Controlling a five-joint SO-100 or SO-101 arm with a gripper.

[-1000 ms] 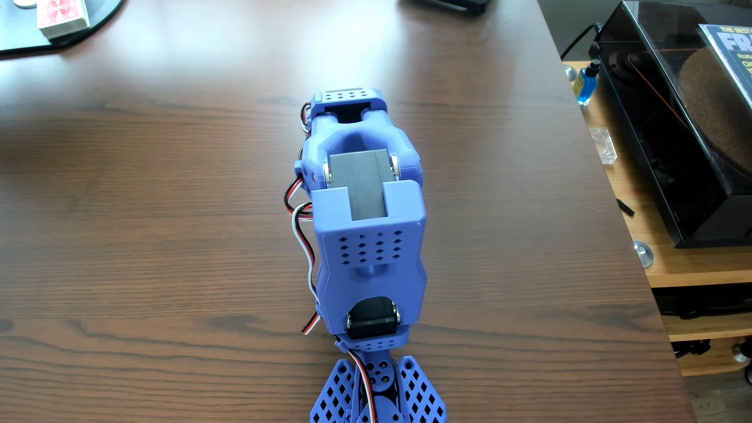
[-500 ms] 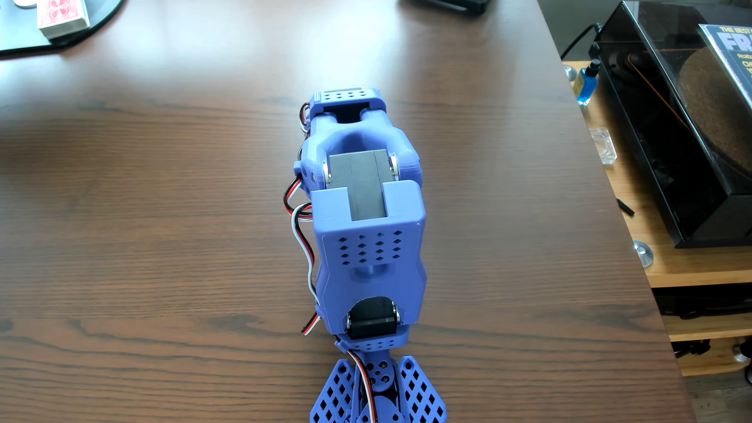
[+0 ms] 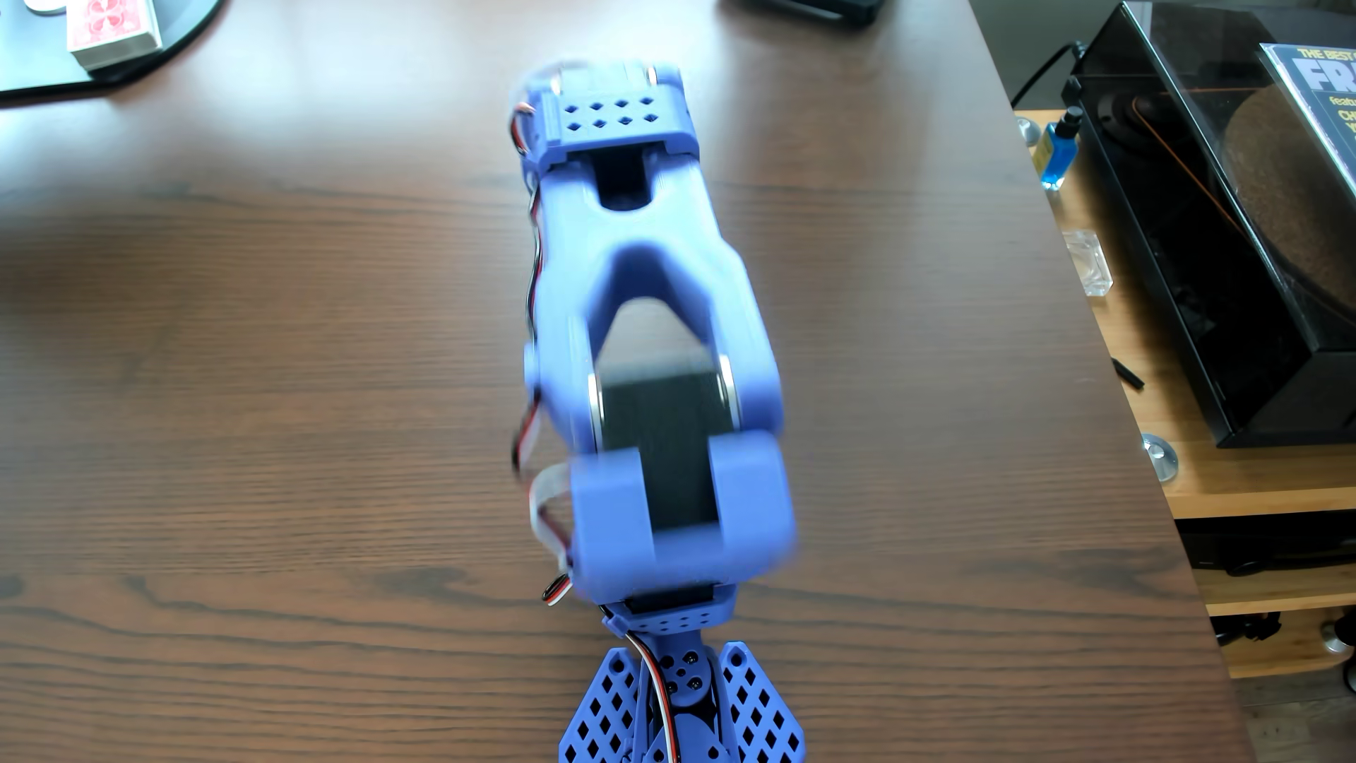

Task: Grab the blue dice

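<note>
My blue plastic arm [image 3: 646,330] reaches from its base [image 3: 682,704] at the bottom edge up the picture, over a brown wooden table [image 3: 257,367]. It is smeared by motion. The perforated wrist block [image 3: 609,117] is the farthest part that shows. The gripper's fingers lie beneath that block and are hidden from this camera. The blue dice is hidden or out of view; no small dark cube shows on the table.
A red card box [image 3: 114,29] rests on a dark mat [image 3: 183,29] at the top left. A black object [image 3: 807,9] lies at the top edge. Past the table's right edge [image 3: 1101,367] stand a turntable [image 3: 1247,220] and a small blue bottle [image 3: 1056,150].
The arm was folded and still in both earlier frames. Now it has unfolded: the wrist block has swung up the picture and the elbow has dropped toward the bottom, blurred.
</note>
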